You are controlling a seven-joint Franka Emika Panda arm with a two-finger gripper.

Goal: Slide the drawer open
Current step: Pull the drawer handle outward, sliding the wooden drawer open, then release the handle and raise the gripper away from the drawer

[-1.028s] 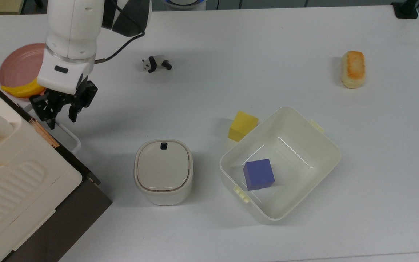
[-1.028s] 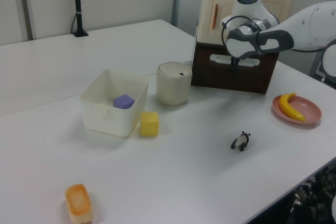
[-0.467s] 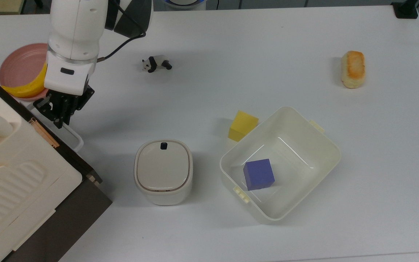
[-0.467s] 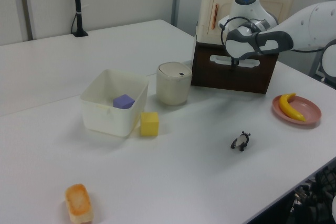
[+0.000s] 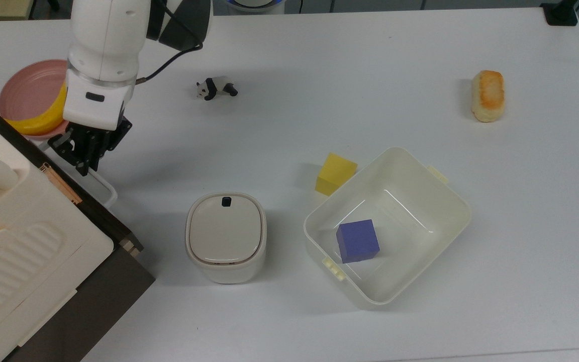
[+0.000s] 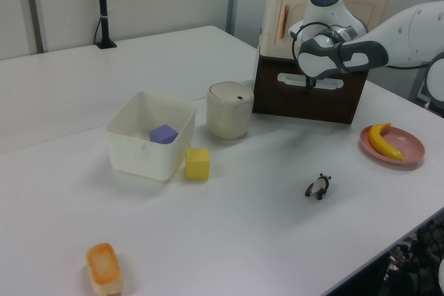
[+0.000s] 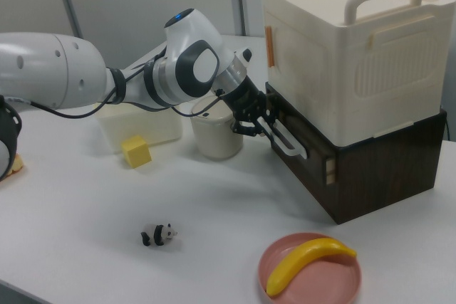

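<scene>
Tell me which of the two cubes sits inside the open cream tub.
The purple cube sits inside the open cream tub, on its floor. The yellow cube stands outside on the table, against the tub's wall.

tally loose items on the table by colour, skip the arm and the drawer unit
Yellow: 2, cube, banana
Purple: 1, cube in the tub
Cream: 2, open tub, lidded canister
Pink: 1, plate
Black and white: 1, panda figure
Golden brown: 1, bread roll
Total: 8
</scene>
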